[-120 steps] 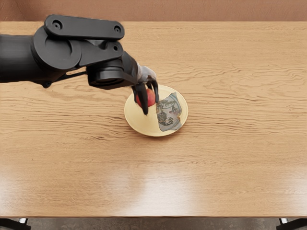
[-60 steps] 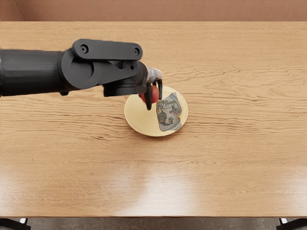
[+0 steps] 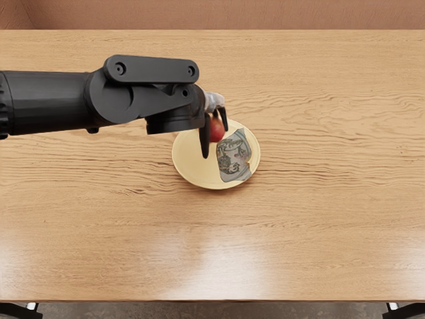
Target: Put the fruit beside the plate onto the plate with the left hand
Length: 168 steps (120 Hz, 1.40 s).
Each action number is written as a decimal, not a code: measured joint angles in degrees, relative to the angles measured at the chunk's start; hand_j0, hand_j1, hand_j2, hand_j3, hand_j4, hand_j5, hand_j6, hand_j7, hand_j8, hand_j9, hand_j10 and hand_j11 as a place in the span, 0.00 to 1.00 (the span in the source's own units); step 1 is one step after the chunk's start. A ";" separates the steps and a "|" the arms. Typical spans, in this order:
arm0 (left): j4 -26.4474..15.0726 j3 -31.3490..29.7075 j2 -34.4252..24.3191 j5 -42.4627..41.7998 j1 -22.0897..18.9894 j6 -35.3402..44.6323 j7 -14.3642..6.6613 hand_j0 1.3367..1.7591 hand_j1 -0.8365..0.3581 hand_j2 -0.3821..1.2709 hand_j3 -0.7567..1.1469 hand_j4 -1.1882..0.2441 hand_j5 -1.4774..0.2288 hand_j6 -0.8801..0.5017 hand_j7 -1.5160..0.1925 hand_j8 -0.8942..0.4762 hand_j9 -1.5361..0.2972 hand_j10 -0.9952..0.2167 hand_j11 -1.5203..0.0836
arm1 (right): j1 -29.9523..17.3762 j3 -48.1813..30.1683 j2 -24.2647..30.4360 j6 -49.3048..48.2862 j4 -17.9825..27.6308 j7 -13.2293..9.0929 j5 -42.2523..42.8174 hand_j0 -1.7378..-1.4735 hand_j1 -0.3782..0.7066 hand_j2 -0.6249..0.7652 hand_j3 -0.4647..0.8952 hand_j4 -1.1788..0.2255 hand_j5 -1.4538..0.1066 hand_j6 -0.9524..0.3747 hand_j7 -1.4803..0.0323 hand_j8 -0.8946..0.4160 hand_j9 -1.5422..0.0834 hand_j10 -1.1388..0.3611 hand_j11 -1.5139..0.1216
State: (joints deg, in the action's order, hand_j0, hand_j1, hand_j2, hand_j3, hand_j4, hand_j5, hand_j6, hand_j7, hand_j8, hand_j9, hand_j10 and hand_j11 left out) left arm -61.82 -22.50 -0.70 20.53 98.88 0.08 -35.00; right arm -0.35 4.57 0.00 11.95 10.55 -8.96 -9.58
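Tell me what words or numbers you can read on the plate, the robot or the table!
None: no words, numbers or signs show anywhere.
The plate bears only a grey drawing, with no letters.
The left robot hand, the red fruit between its fingers and the table are plain.

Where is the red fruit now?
Head view, above centre: the red fruit is between the open fingers of the left hand, on the plate's upper middle part.

My left arm (image 3: 60, 103) lies across the left of the surface (image 3: 319, 226), barring that side. My left hand (image 3: 212, 127), open round the fruit (image 3: 217, 130), crowds the far rim of the plate (image 3: 192, 169). The plate's near half is open, as is the surface to the right and near side of it.
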 joint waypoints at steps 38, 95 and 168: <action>-0.04 0.73 0.00 -0.22 -0.09 0.00 0.00 0.76 0.72 0.27 0.40 0.55 0.66 0.49 0.68 0.51 0.64 0.60 0.73 | 0.00 0.00 0.00 0.00 0.00 0.00 0.00 0.30 0.07 0.44 0.34 0.81 0.90 0.69 0.95 0.65 0.92 0.73 0.90; -0.64 8.13 -8.12 -0.27 -1.58 -2.04 0.00 0.76 0.74 0.26 0.40 0.65 0.68 0.46 0.70 0.47 0.66 0.61 0.75 | 0.04 0.00 0.00 0.00 0.00 0.00 0.00 0.30 0.07 0.44 0.34 0.81 0.90 0.69 0.95 0.65 0.92 0.73 0.90; -5.58 39.70 -46.08 -23.30 -29.25 -34.46 0.00 0.76 0.74 0.26 0.40 0.66 0.68 0.46 0.70 0.47 0.66 0.62 0.75 | 0.30 0.00 0.00 0.00 0.00 0.00 0.00 0.30 0.07 0.44 0.34 0.81 0.90 0.69 0.95 0.65 0.92 0.73 0.90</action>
State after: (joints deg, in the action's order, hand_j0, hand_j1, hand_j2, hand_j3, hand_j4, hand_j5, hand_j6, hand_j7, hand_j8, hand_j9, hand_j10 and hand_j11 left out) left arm -67.40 17.21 -46.78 -2.77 69.63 -34.37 -35.00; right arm -0.05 4.57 0.00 11.95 10.55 -8.96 -9.58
